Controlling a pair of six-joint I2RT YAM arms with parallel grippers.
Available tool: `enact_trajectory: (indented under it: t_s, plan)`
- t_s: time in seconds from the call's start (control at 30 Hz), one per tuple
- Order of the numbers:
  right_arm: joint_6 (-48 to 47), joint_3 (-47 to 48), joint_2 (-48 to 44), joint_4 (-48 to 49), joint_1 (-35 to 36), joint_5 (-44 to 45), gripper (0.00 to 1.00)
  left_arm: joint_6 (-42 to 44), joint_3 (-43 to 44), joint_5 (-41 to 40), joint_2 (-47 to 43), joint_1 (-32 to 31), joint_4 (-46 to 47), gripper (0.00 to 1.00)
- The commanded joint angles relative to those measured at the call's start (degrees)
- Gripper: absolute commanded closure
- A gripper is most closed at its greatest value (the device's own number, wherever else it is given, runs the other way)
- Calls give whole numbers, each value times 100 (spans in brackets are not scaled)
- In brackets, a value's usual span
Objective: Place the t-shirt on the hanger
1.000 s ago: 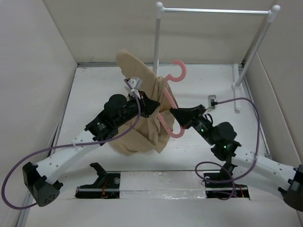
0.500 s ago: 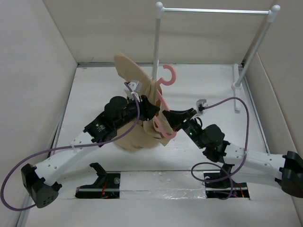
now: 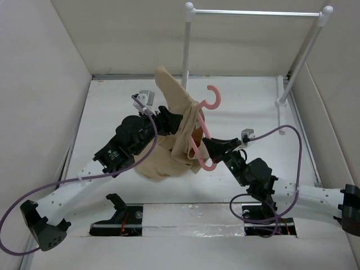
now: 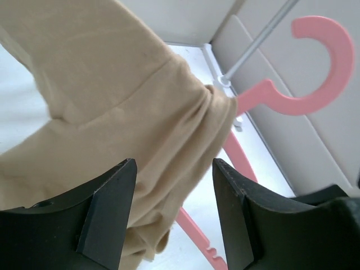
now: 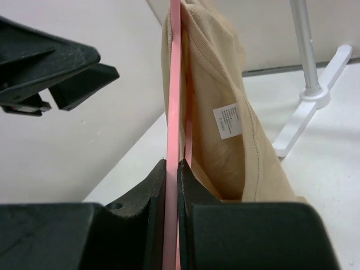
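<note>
Tan t-shirt (image 3: 169, 152) hangs bunched over the middle of the table (image 3: 112, 107), gathered at the neck of the pink hanger (image 3: 212, 97), with one fold rising toward the far wall. To its right, the right gripper (image 3: 207, 145) is clamped tight on the hanger's near arm. On its left, the left gripper (image 3: 171, 121) has its fingers spread wide, with cloth just ahead of them. A white rail (image 3: 256, 12) stands far right

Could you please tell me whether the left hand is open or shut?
Open: the left hand shows fingers spread wide in its wrist view, the t-shirt visible through the gap.
</note>
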Motion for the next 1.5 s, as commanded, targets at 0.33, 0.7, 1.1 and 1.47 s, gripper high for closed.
enact_trajectory:
  t_s: [0.33, 0.7, 1.1, 1.47]
  plan:
    - [210, -118, -144, 419, 41, 118, 100, -498, -169, -538, 675, -1, 1908, 36]
    - [210, -48, 67, 525, 94, 22, 100, -788, 145, -820, 1104, -1, 1859, 26]
    - [61, 102, 304, 824, 94, -76, 100, -1465, 279, -740, 1835, 209, 2315, 33]
    - [104, 498, 1314, 1428, 94, -225, 100, -1782, -196, -749, 2064, 209, 3335, 78]
